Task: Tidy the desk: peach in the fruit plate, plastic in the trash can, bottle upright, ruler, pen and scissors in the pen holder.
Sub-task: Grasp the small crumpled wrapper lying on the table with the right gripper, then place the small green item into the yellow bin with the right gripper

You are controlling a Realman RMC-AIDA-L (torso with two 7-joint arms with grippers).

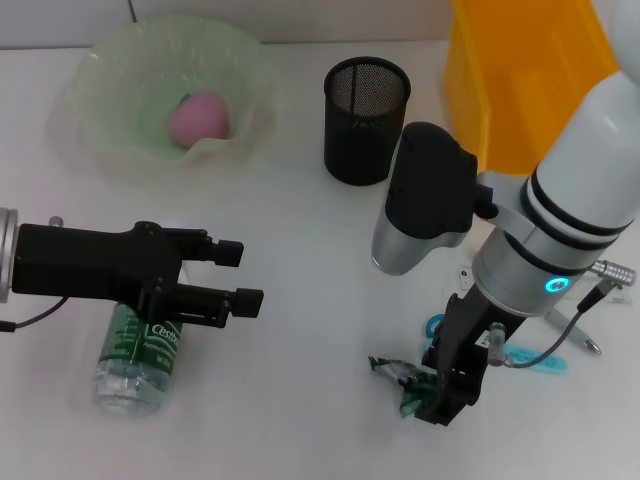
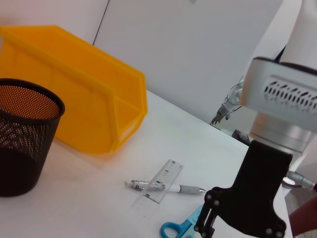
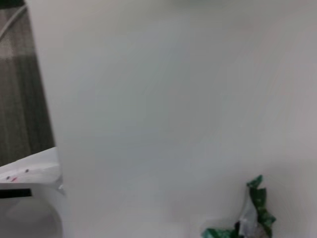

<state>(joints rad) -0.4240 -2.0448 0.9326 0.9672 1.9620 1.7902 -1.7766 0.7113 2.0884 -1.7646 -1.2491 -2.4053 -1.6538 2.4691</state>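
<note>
Office desk: white tabletop (image 1: pixel 300 250); mesh pen holder (image 1: pixel 366 120); ruler (image 2: pixel 160 180)

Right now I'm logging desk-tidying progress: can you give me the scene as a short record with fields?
peach: in the fruit plate
fruit plate: far left of desk
bottle: lying on its side under the left claw
left claw: open, above the bottle
plastic: on the desk at the right claw
right claw: down at the plastic
pen holder: upright
ruler, pen: lying crossed on the desk

Bright, even overhead light washes the white desk (image 1: pixel 300 260) with faint soft shadows, while the right wrist view is hazy and unfocused.
</note>
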